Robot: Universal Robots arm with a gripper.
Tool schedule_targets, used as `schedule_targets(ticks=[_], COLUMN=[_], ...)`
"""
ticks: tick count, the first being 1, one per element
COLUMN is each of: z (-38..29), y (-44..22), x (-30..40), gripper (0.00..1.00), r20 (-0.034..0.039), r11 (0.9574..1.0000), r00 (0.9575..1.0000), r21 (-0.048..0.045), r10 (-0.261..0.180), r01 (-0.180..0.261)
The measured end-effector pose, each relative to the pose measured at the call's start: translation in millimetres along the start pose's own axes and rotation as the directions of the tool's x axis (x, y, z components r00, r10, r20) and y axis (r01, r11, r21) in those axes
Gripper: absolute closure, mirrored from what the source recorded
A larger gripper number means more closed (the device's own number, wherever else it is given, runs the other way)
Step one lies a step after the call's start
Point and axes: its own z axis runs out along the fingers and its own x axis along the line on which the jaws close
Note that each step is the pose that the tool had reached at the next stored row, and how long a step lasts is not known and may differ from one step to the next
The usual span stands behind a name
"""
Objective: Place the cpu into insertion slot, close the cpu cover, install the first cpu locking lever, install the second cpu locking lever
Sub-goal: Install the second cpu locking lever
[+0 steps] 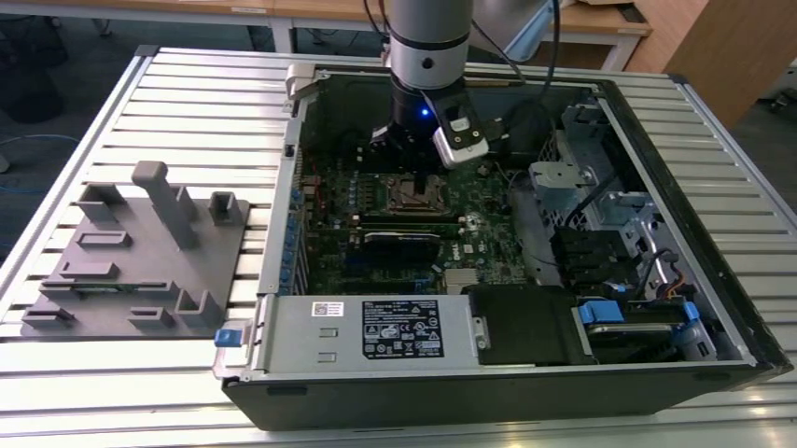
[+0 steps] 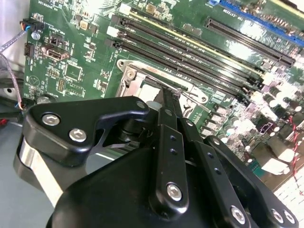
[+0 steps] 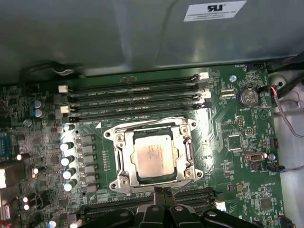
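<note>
The cpu [image 3: 153, 154], a square chip with a dull silver top, lies flat in the insertion slot [image 3: 110, 134] on the green board. Around its edges the cpu cover [image 3: 124, 159], a thin silvery frame, lies down flat. My gripper [image 3: 161, 191] hovers at the slot's edge with its black fingers drawn together and nothing visibly between them. A thin wire lever [image 3: 186, 184] runs along that edge just beside the tips. In the second wrist view the gripper [image 2: 165, 91] points at the slot's rim [image 2: 130, 71]. In the exterior view the gripper [image 1: 405, 151] hangs inside the case over the slot [image 1: 417, 194].
Long black memory slots [image 3: 133, 99] flank the socket on two sides. A row of capacitors [image 3: 68, 159] and a coin battery [image 3: 247, 96] stand nearby. The case's walls [image 1: 289, 187] and drive cage [image 1: 566, 182] enclose the arm. A grey fixture [image 1: 137, 252] sits on the table at the exterior view's left.
</note>
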Motion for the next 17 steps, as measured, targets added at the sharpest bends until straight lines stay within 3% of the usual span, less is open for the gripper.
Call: schedule_targets(ticks=[9,17], z=[0.0,7.2], y=[-11.7,-17.5], x=[5.8,13.5], gripper=[0.90,0.90], r20=[0.0006,0.0005], r11=[0.9999,0.9997], r00=[0.9999,0.9997], r21=[-0.0011,-0.0017], r10=[-0.015,-0.023], r01=[0.015,0.023])
